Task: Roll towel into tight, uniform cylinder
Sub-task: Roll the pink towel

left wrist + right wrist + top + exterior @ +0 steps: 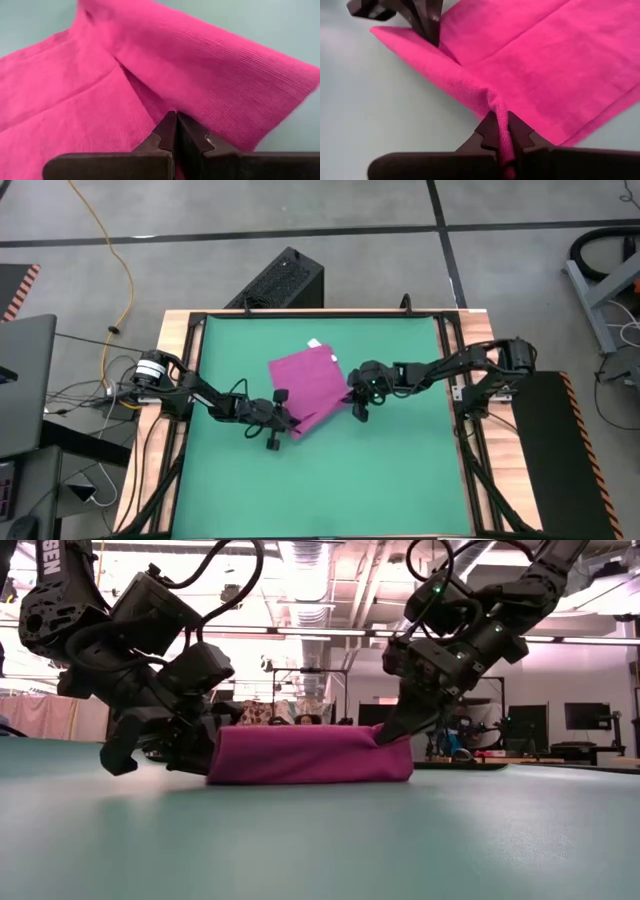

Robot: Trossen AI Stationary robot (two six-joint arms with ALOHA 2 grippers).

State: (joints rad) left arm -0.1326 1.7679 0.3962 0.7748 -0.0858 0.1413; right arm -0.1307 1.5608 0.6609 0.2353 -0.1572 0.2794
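High view: left gripper (283, 417) and right gripper (352, 393) each clamp the towel's (310, 375) folded edge on the green mat (400, 470); black box (285, 280) beyond mat.

Lighting looks even and bright to me, ceiling strip lights (300, 565) glare a bit in my low view, shadows stay soft, and the background room goes blurry.

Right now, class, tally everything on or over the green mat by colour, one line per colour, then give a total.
Magenta-pink: 1, the towel, one edge folded over
White: 2, its tags
Dark: 2, the left gripper and right gripper, both pinching the fold
Total: 5
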